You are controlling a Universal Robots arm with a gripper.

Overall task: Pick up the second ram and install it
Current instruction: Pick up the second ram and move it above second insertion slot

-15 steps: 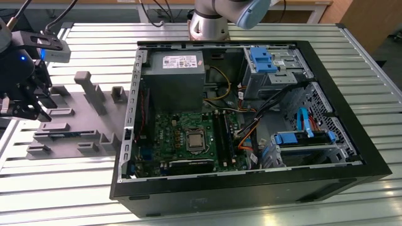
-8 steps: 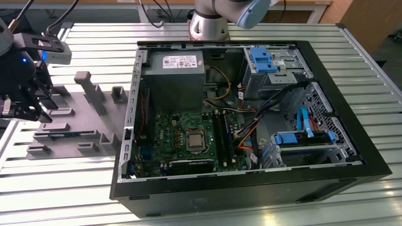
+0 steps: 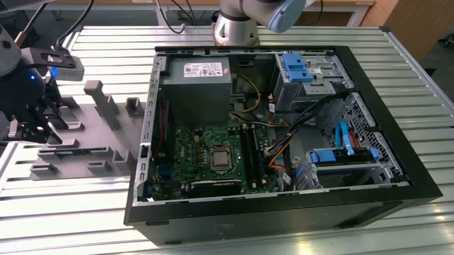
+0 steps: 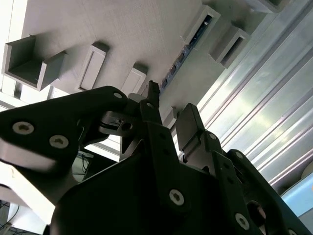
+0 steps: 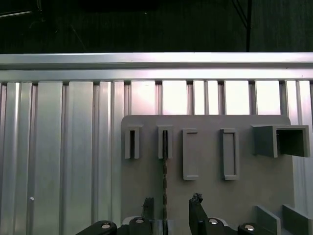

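Hovering over the grey plastic holder block (image 5: 244, 196) on the ribbed aluminium counter (image 5: 63, 147), the black two-fingered claw (image 5: 171, 208) is partly open, lined up on the thin dark-green second ram (image 5: 165, 166) standing edge-up in its slot. Looks off-centre to me, so closing might twist or jam it.

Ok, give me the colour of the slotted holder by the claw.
The slotted holder is plain grey, clearest in the first wrist view.

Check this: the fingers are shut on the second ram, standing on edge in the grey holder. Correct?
No: the first wrist view shows the fingers open, one each side of the second ram, standing on edge in the grey holder.
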